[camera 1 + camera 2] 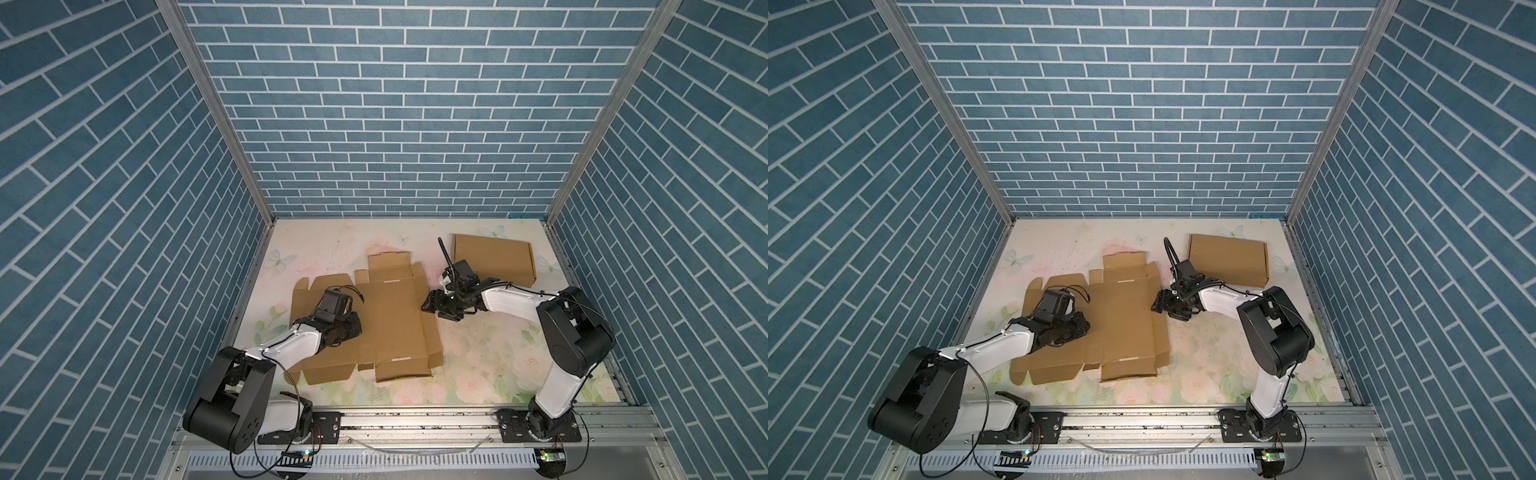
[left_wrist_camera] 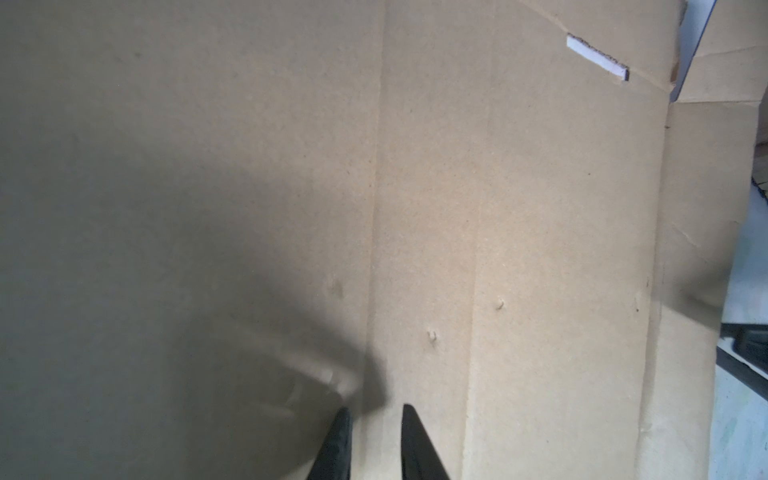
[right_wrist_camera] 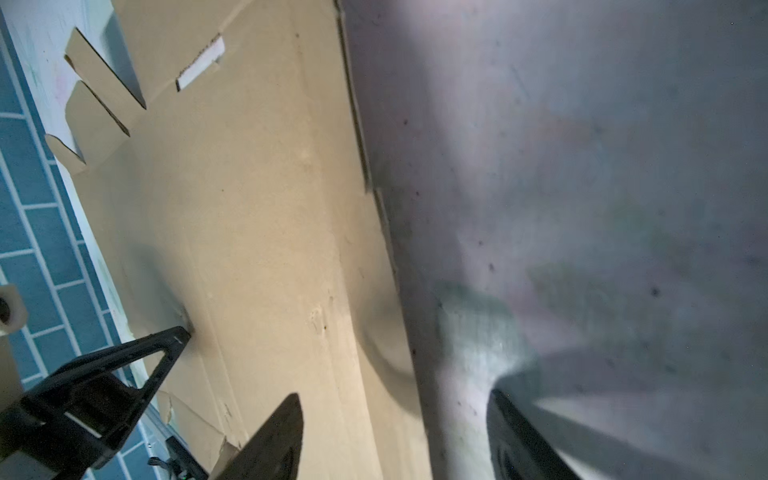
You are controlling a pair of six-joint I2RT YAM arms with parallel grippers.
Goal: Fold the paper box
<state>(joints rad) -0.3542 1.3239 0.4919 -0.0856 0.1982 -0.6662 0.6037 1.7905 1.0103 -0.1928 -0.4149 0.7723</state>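
The paper box point(image 1: 390, 324) point(image 1: 1121, 328) is a brown cardboard blank lying unfolded and flat on the table, with its flaps spread out. My left gripper point(image 1: 358, 328) point(image 1: 1087, 326) rests tips-down on the left part of the blank. In the left wrist view its jaws point(image 2: 376, 411) stand a narrow gap apart, with only bare cardboard point(image 2: 540, 208) between them. My right gripper point(image 1: 425, 303) point(image 1: 1155, 306) is open at the blank's right edge. In the right wrist view point(image 3: 395, 415) one finger hangs over the cardboard point(image 3: 257, 208) and its other finger over the table point(image 3: 582, 166).
A second cardboard box point(image 1: 492, 257) point(image 1: 1227, 259), folded shut, lies at the back right behind the right arm. The floral table point(image 1: 478, 353) is walled in by blue brick panels on three sides. A metal rail with both arm bases runs along the front.
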